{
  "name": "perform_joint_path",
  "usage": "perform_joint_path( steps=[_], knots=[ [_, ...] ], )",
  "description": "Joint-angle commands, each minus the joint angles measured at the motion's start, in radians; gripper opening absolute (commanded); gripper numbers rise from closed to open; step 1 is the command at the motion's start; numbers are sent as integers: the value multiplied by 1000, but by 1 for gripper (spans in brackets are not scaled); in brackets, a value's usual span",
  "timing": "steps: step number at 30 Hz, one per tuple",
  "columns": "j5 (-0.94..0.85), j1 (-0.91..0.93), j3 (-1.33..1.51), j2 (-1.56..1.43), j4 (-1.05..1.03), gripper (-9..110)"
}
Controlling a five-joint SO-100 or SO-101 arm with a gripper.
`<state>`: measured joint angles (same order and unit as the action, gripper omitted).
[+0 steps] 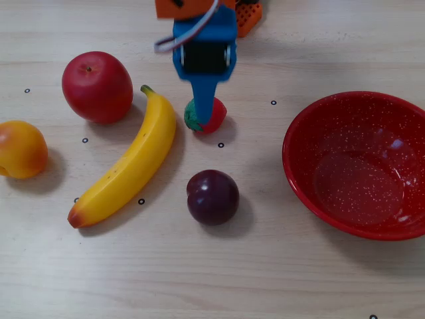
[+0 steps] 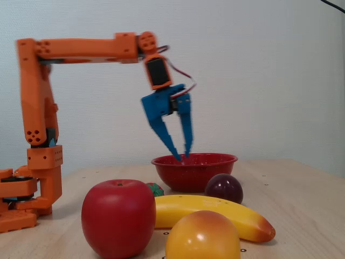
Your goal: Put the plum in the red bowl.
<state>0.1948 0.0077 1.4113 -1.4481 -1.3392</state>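
The plum [image 1: 212, 197] is dark purple and glossy, and lies on the table in front of the strawberry; it also shows in the side fixed view [image 2: 223, 188]. The red bowl [image 1: 312, 133] stands empty to the plum's right, and shows behind the fruit in the side view [image 2: 183, 178]. My blue gripper [image 2: 182, 156] hangs in the air, pointing down, slightly open and empty. From above the gripper [image 1: 202, 123] sits over the strawberry, behind the plum.
A red apple [image 1: 97, 86], a banana [image 1: 129, 163] and an orange-yellow fruit [image 1: 20, 149] lie left of the plum. A small strawberry [image 1: 214, 114] lies under the gripper. The orange arm base [image 2: 38, 178] stands at the left in the side view.
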Motion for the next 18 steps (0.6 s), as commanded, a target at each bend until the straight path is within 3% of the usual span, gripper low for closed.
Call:
perform_joint_path(
  steps=[1,9,18],
  knots=[
    [18,-28,-201,57,-61,13],
    [34,-31,-454,293,-227,44],
    [66,-17,-627,505,-316,54]
  ],
)
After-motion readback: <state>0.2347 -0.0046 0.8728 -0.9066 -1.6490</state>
